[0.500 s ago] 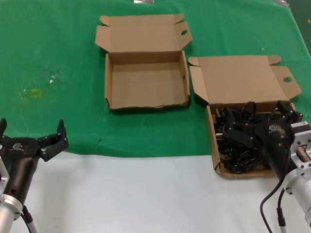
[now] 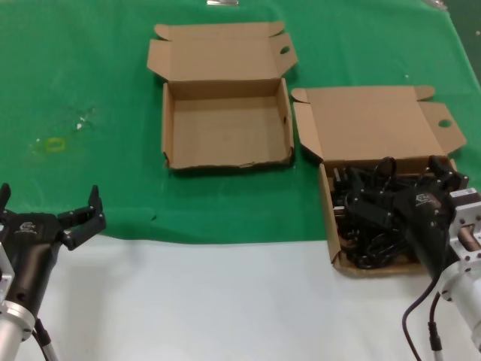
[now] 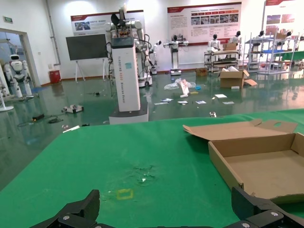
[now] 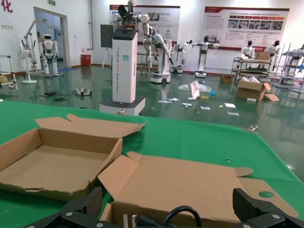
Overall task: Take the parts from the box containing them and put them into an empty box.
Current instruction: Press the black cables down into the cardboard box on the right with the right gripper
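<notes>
The parts, black looped power cords (image 2: 372, 226), lie tangled in the box containing them (image 2: 328, 226) at the right, its lid (image 2: 368, 124) laid back. My right gripper (image 2: 398, 192) hangs low over that pile, open, with one cord loop (image 4: 183, 211) rising between its fingers (image 4: 85, 204); nothing is gripped. The empty box (image 2: 225, 124) sits mid-table, lid (image 2: 218, 49) open, and also shows as a bare tray (image 4: 57, 161) in the right wrist view. My left gripper (image 2: 49, 192) stays open and idle at the near left, its fingers (image 3: 78, 209) spread above green cloth, with the empty box (image 3: 256, 161) off to one side.
A green cloth (image 2: 90, 75) covers the far part of the table and bare white tabletop (image 2: 225, 301) the near part. A small yellow mark (image 2: 54, 144) lies on the cloth at the left. The two boxes stand close together with a narrow gap between them.
</notes>
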